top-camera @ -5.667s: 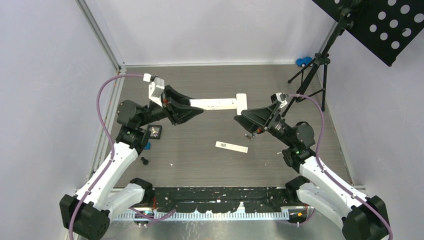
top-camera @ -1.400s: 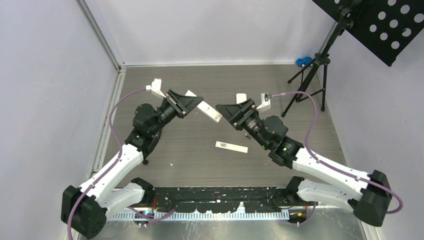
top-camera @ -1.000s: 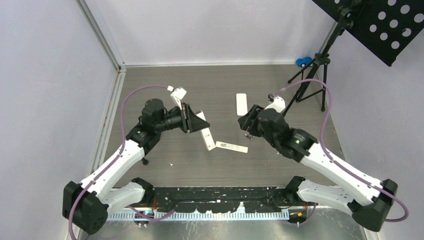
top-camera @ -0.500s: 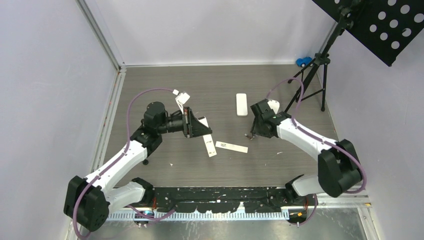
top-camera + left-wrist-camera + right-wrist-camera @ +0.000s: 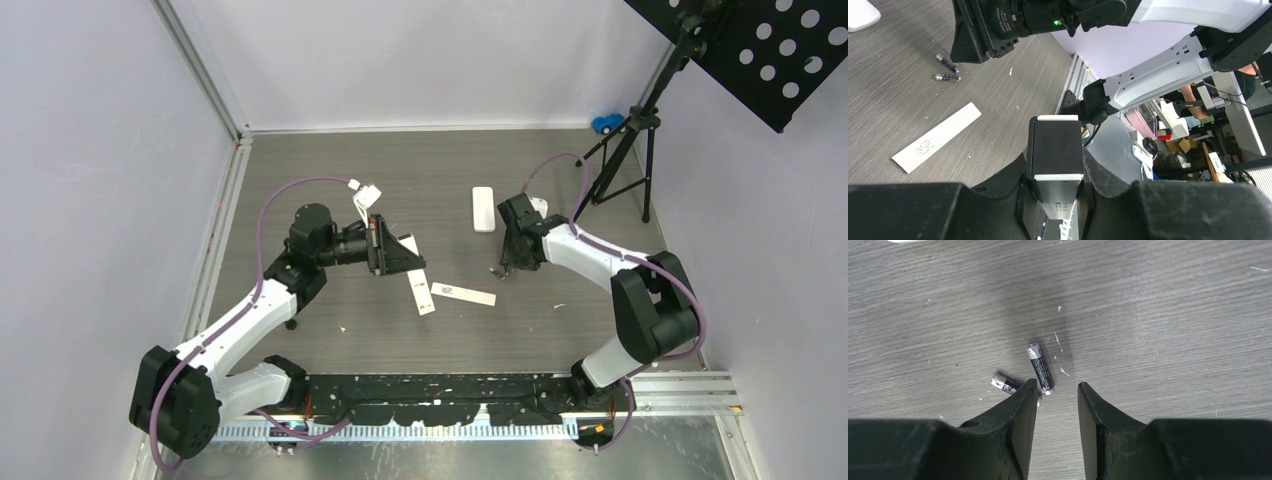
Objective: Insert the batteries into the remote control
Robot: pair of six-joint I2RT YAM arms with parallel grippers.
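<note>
My left gripper is closed on a slim white remote control. The jaws press on its two long sides, its dark rectangular recess faces my wrist camera, and its far end sticks out past my fingertips. My right gripper hangs low over the grey wood-grain table, jaws partly apart with nothing between them. Two small dark batteries with silvery ends lie on the table just ahead of those fingertips. One reaches almost to the gap; the other is half hidden behind one finger.
</note>
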